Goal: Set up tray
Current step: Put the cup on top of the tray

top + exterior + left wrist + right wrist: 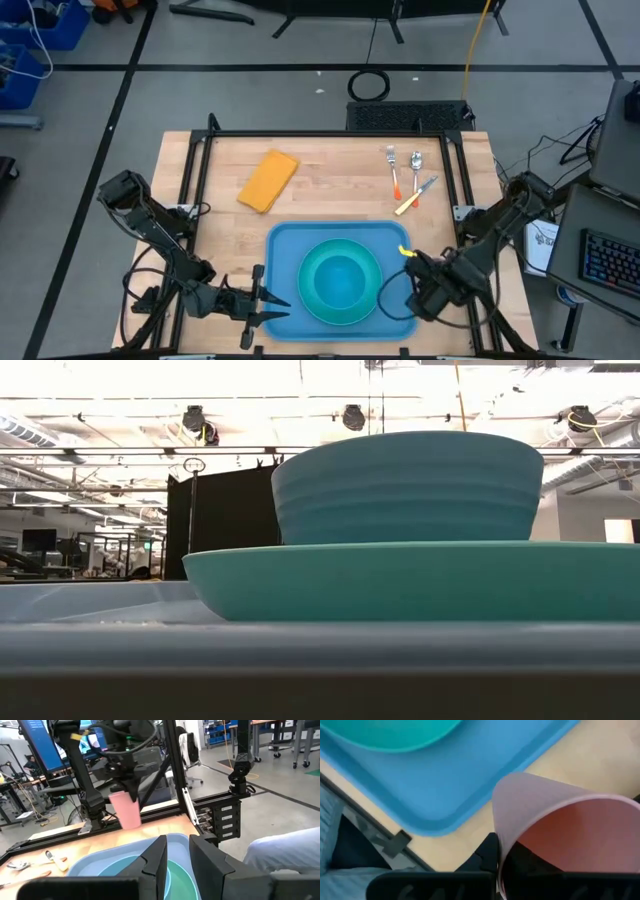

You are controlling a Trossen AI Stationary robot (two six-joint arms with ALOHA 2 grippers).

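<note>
Pink cup (555, 830) pinched in raised right gripper (418, 285) beside tray (290, 250); left gripper (262, 303) part-open.

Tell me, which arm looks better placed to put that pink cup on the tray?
Likely the right: its pincer already holds the pink cup beside the tray; the left pincer holds nothing.

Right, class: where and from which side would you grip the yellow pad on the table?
Pinch the yellow pad across its shorter width, mid-length, from straight above, grip turned to its diagonal lie. It lies flat, with bare table along both long edges. The left gripper seems free; the right gripper holds the pink cup.
</note>
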